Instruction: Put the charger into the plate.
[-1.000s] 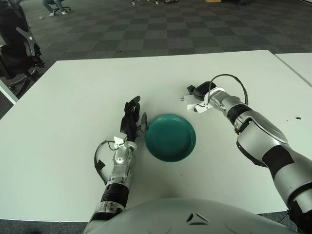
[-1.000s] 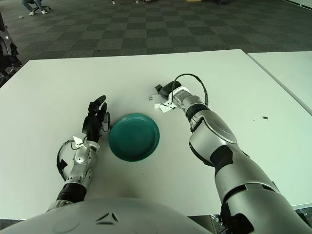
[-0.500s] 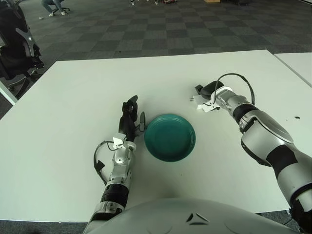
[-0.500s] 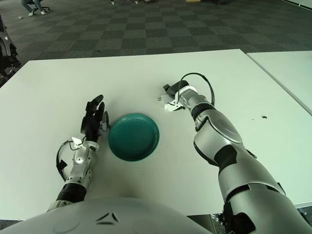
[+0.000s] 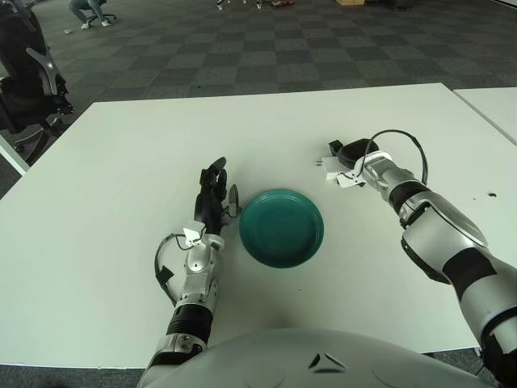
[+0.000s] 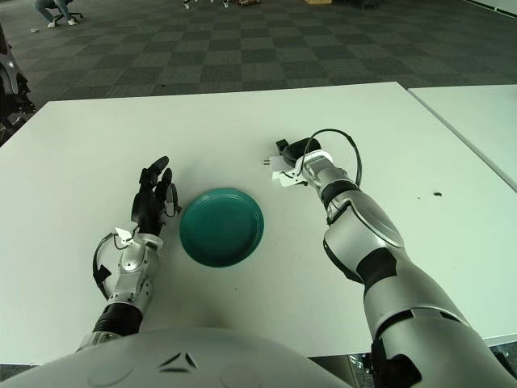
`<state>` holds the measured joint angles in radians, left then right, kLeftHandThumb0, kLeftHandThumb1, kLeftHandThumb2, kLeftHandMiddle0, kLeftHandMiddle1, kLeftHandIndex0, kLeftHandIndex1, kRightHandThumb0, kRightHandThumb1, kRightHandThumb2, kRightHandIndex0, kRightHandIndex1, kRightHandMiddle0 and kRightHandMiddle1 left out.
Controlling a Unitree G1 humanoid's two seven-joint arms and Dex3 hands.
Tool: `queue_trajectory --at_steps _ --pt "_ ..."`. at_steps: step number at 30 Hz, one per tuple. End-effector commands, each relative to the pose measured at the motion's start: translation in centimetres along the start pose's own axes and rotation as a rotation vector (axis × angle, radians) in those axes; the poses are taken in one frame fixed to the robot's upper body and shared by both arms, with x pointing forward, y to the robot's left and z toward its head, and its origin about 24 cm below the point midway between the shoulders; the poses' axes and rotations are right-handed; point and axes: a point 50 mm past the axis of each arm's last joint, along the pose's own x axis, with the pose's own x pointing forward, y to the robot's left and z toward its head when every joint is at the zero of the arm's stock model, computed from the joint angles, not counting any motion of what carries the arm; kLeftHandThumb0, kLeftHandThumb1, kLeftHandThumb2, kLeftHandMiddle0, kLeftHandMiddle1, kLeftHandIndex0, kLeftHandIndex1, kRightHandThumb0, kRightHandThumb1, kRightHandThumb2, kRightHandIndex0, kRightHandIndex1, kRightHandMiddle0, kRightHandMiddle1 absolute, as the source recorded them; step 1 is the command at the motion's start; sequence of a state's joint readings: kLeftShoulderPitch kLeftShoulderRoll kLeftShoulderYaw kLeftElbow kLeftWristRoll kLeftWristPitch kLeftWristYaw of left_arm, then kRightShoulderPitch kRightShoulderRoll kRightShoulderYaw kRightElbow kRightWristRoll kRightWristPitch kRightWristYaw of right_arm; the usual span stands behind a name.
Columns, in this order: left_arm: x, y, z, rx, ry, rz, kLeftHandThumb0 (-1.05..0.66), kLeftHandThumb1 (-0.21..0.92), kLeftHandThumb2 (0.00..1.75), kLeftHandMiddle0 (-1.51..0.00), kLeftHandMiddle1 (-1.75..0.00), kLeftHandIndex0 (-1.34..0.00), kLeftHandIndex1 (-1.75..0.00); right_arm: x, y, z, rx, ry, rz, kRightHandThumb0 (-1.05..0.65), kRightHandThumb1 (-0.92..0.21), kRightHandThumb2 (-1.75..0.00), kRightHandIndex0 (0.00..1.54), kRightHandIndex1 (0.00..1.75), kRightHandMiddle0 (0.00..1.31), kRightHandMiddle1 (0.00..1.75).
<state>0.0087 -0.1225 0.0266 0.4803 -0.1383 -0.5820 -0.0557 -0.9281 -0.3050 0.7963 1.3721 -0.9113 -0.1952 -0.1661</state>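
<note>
Nothing sits in the plate (image 5: 282,227) yet: my right hand (image 5: 355,155) fingers grip the charger (image 5: 333,163) well beyond it on the bench (image 5: 121,162), left hand (image 5: 212,194) open beside the plate.

office | grey checkered carpet tiles (image 5: 266,48) — white tables (image 5: 121,162) — office chair (image 5: 28,81)

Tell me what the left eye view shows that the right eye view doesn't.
Only the left eye view shows the black office chair beside the table's far left corner; the right eye view catches just a sliver of it. Only the right eye view shows the wider stretch of the neighbouring white table. Both share the round teal plate, the open left hand beside it, and the right hand curled on the small white charger, resting on the white table beyond the plate.
</note>
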Motion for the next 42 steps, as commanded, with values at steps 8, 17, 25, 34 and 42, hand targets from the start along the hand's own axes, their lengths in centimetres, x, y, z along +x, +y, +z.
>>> queue_trajectory --at_steps 8,17,25,34,42 --pt "-5.0 -0.7 -4.3 -0.128 0.214 0.104 -0.80 0.92 0.82 -0.22 0.00 0.00 -0.65 0.2 -4.4 -1.6 0.269 0.062 -0.197 -0.44 -0.44 -1.16 1.13 1.75 0.52 1.75" --pt "-5.0 -0.4 -4.7 -0.074 0.236 0.113 -0.82 0.92 0.81 -0.27 -0.01 0.00 -0.78 -0.2 -8.8 -2.1 0.418 -0.023 -0.423 -0.45 -0.41 -1.20 1.09 1.75 0.54 1.75" --pt "-4.6 -0.7 -4.5 -0.016 0.227 0.080 -0.85 0.92 0.80 -0.25 0.00 0.00 -0.77 -0.3 -9.5 -0.8 0.451 -0.093 -0.484 -0.44 -0.44 -1.16 0.95 1.75 0.52 1.75" --pt "-4.8 -0.7 -4.2 0.014 0.217 0.084 -0.82 0.92 0.81 -0.22 0.00 0.00 -0.73 -0.5 -10.0 1.0 0.416 -0.219 -0.514 -0.43 -0.48 -1.10 0.87 1.75 0.48 1.75" --pt "-4.8 -0.5 -4.2 0.026 0.218 0.080 -0.81 0.92 0.82 -0.21 0.00 0.00 -0.70 -1.4 -8.6 3.7 0.379 -0.438 -0.531 -0.43 -0.50 -1.08 0.90 1.75 0.47 1.75"
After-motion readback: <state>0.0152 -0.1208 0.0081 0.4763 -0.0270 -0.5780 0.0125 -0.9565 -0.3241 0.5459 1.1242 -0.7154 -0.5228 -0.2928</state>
